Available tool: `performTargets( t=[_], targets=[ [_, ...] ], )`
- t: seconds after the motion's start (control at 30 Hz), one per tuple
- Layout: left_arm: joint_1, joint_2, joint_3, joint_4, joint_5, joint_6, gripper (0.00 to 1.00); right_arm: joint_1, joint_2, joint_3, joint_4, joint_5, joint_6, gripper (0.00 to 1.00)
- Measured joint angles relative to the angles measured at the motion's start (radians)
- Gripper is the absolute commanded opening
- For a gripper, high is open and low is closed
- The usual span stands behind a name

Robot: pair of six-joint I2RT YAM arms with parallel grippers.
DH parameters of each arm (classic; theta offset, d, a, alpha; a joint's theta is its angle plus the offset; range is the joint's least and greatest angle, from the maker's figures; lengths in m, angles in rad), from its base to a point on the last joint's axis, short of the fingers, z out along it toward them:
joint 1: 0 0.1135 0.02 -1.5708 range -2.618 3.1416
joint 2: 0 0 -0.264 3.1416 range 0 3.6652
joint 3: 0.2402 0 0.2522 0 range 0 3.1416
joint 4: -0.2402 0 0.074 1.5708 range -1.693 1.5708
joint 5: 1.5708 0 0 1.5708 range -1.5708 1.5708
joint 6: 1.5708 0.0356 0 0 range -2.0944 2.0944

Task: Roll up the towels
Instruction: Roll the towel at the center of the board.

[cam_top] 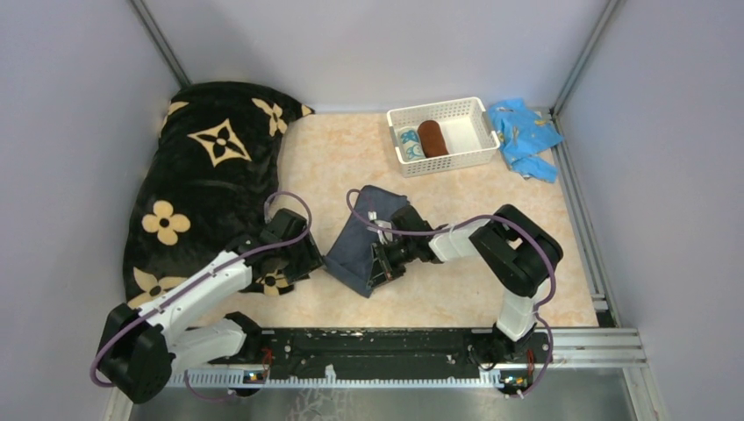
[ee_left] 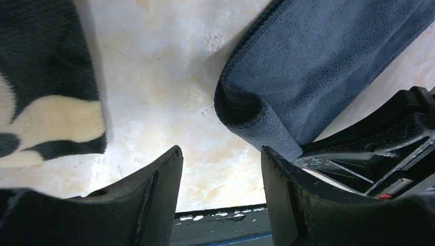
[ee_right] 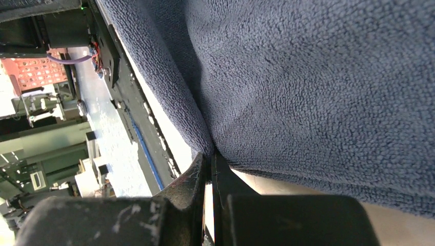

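Slate towel (cam_top: 355, 241) sits mid-bench, long axis running near-to-far on a slight slant. Right tool (ee_right: 209, 161) is pinched tight on its near edge. Left tool (ee_left: 220, 156) hangs apart just left of the curled end, nothing in it.

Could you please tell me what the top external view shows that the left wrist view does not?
Only the top external view shows the white basket holding the rolled teal-and-white towel and rust-brown towel, plus the light-blue cloth. The left wrist view shows up close the left gripper with jaws open, and the curled end of the slate towel. Both show the slate towel, the black blanket and the table.
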Motion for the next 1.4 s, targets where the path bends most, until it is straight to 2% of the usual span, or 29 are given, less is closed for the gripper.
performTargets(
  t=[0.2, 0.6, 0.67, 0.83, 1.03, 1.2, 1.4],
  targets=[
    [0.0, 0.023, -0.039, 0.077, 0.043, -0.011, 0.65, 0.0, 0.002, 0.015, -0.028, 0.002, -0.008, 0.0],
    [0.0, 0.097, -0.087, 0.208, 0.023, -0.073, 0.62, 0.0, 0.013, 0.077, -0.117, 0.024, -0.053, 0.0],
    [0.0, 0.124, -0.089, 0.218, 0.01, -0.076, 0.6, 0.0, 0.013, 0.091, -0.141, 0.035, -0.068, 0.04],
    [0.001, 0.182, -0.075, 0.232, -0.003, -0.083, 0.58, 0.004, -0.006, 0.114, -0.215, 0.104, -0.13, 0.23],
    [0.001, 0.231, -0.043, 0.239, 0.0, -0.082, 0.56, 0.084, -0.189, 0.117, -0.323, 0.355, -0.246, 0.39],
    [0.001, 0.245, -0.034, 0.239, 0.003, -0.082, 0.53, 0.216, -0.31, 0.134, -0.33, 0.534, -0.351, 0.47],
    [0.001, 0.246, -0.034, 0.238, 0.002, -0.082, 0.52, 0.371, -0.306, 0.137, -0.304, 0.697, -0.465, 0.51]
  ],
)
